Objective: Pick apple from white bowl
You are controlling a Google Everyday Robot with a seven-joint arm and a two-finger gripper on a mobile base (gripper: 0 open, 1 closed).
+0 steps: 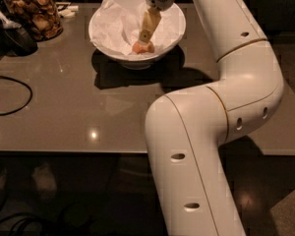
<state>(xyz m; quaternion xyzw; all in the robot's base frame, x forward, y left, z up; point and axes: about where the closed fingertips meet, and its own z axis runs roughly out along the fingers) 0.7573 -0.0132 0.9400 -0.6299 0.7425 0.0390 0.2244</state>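
The white bowl (108,41) stands at the far side of the table, lined with crumpled white paper. The apple (141,48), small and orange-pink, lies at the bowl's bottom near the front. My gripper (145,38) reaches down into the bowl from above, its tan fingers (148,24) right on top of the apple and hiding part of it. My white arm bends up through the right half of the view.
A glass jar of brown snacks (34,14) stands at the back left. A dark object (10,33) sits next to it, and a black cable (10,95) loops on the left. The table's front edge (64,151) runs across the middle.
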